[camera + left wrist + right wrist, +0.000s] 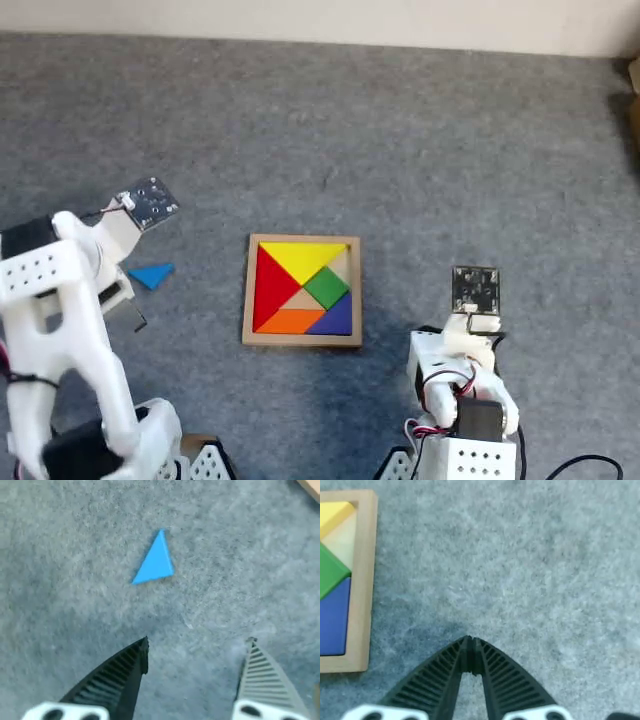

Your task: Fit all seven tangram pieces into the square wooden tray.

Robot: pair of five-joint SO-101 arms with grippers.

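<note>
The square wooden tray (300,341) sits mid-tabletop (400,150), holding a yellow triangle (298,258), red triangle (272,288), green square (326,288), orange piece (290,321) and dark blue piece (335,317). A light-blue triangle (155,562) lies apart to its left, near the left arm's (60,300) spread jaws. The right arm's (465,400) jaws are pressed together, empty, near the tray's right edge.

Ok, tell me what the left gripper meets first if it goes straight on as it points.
Depth is unclear, so I can't tell whether bare grey carpet comes first or the light blue triangle, lying ahead of the open left gripper, a little off its centre line.
</note>
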